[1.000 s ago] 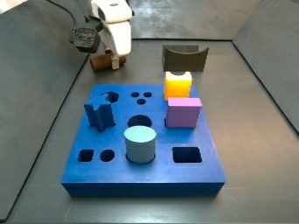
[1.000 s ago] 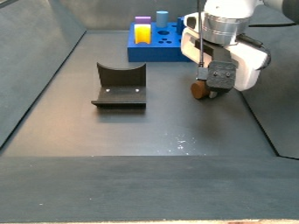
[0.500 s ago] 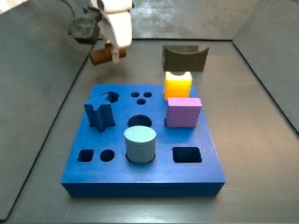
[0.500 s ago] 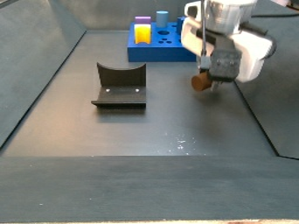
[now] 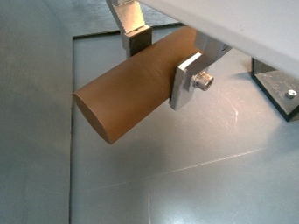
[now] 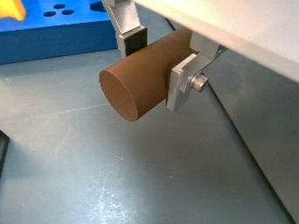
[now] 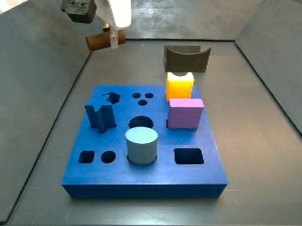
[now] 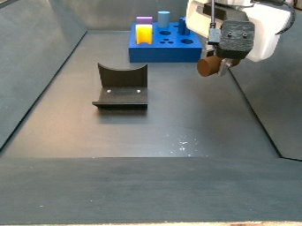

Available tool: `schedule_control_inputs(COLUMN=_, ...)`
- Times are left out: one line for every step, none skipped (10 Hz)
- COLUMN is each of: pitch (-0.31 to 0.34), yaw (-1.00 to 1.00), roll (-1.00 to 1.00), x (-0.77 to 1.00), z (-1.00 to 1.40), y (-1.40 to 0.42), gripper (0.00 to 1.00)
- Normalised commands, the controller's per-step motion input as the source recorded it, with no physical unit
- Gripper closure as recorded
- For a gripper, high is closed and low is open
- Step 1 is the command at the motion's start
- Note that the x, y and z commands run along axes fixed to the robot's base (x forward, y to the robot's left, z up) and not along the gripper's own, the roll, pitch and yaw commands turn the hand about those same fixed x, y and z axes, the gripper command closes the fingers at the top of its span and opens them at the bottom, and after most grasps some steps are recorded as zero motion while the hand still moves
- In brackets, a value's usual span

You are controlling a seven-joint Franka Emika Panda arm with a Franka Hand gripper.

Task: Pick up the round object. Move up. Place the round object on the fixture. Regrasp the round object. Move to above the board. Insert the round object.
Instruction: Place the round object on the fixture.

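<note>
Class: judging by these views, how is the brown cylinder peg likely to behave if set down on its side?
The round object, clamped crosswise in the gripper, looks rigid and smooth. Lying sideways it would probably roll, unless the fixture cradles it.

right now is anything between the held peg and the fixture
Nothing visible. The gripper holds the reddish-brown peg in the air beside the blue board; only bare floor lies between it and the fixture.

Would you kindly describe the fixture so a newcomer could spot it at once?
Beyond the blue board, on the dark floor, stands the fixture. It is a dark bracket, unlike the coloured pegs, and apart from the gripper holding the round object.
</note>
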Motion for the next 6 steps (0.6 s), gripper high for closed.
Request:
schedule_control_inputs(pitch=-0.021, yaw=0.00, roll=0.00, x=0.02, z=1.00, y=0.00, gripper=1.00)
schedule_control_inputs(pitch=0.032, yaw=0.00, roll=0.00, x=-0.01, z=1.00, y=0.00, gripper=1.00)
schedule_control_inputs(pitch=0.044, yaw=0.00, roll=-0.01, x=-0.01, z=1.00, y=0.00, gripper=1.00)
schedule_control_inputs(pitch=0.054, yaw=0.01, roll=-0.01, x=-0.02, z=1.00, y=0.00, gripper=1.00)
schedule_control_inputs(pitch=0.062, yaw=0.01, roll=-0.01, x=-0.02, z=1.00, y=0.00, gripper=1.00)
schedule_control_inputs(pitch=0.072, yaw=0.01, roll=-0.01, x=-0.02, z=1.00, y=0.00, gripper=1.00)
